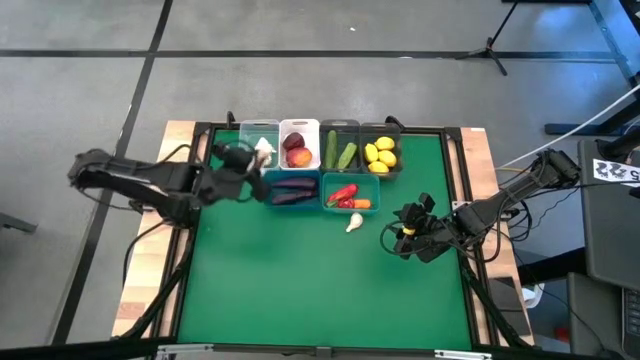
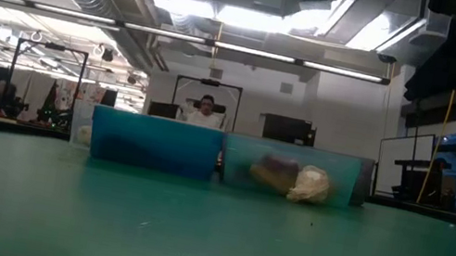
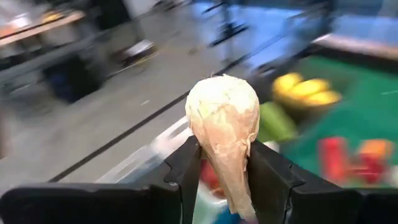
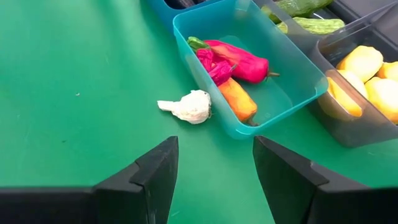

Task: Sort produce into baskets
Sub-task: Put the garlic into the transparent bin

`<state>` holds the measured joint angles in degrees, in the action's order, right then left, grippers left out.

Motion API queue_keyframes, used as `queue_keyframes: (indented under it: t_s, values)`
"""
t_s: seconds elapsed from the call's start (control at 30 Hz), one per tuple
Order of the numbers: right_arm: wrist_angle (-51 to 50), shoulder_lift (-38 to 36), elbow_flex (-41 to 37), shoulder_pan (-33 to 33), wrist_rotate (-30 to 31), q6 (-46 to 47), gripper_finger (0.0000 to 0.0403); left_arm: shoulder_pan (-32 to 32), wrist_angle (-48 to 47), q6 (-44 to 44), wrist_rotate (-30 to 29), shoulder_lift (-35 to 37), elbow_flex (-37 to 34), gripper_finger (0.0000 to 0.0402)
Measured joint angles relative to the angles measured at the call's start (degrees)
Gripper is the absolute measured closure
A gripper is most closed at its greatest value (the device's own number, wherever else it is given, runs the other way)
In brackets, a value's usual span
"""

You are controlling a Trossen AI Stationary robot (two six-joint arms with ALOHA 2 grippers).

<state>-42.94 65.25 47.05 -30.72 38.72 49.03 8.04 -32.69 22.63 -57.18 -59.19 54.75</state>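
My left gripper (image 1: 248, 160) is shut on a white garlic (image 3: 224, 118) and holds it in the air over the clear basket (image 1: 258, 132) at the far left of the row. A second garlic (image 4: 189, 107) lies on its side on the green mat, just in front of the teal basket (image 4: 249, 81) of red peppers and a carrot. My right gripper (image 4: 214, 180) stands open on the near right of that garlic, a little above the mat, with nothing between its fingers. My left gripper pinches the garlic's narrow stem end (image 3: 231, 171) between its two fingers (image 3: 186, 168). The round bulb (image 3: 222, 102) sticks out past the fingertips. The fingers come from the table's left, nearly level. The garlic is lifted clear of the mat and baskets.
The white basket (image 1: 299, 145) holds red peaches, and the two dark grey baskets hold cucumbers (image 1: 340, 152) and lemons (image 1: 381, 155). The blue basket (image 1: 293, 188) holds eggplants. The green mat in front of the baskets is bare except for the second garlic. A person sits beyond the table's far edge.
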Motion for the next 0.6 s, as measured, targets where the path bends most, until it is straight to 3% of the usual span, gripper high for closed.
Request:
queue_keyframes:
  t_s: [0.13, 0.27, 0.33, 0.43, 0.6]
  values:
    - [0.1, 0.0, 0.0, 0.0, -0.3, 0.0, 0.0194, -8.6, 0.6, -0.3, 1.7, 3.4, -8.6, 0.0287]
    - [0.0, 0.0, 0.0, 0.0, -0.4, 0.0, 0.0194, -16.1, 6.1, -3.1, 11.3, 3.5, -15.7, 0.0263]
    - [0.1, 0.0, 0.0, 0.0, -0.4, 0.0, 0.0194, -19.1, 9.7, -6.2, 13.3, 2.5, -18.6, 0.0243]
    - [0.3, 0.0, 0.0, 0.0, -0.4, 0.0, 0.0194, -23.1, 13.3, -7.0, 14.3, 1.2, -21.0, 0.0209]
    - [0.9, 0.0, 0.0, 0.0, -0.4, 0.0, 0.0194, -27.3, 14.6, -8.2, 21.9, 0.6, -21.4, 0.0159]
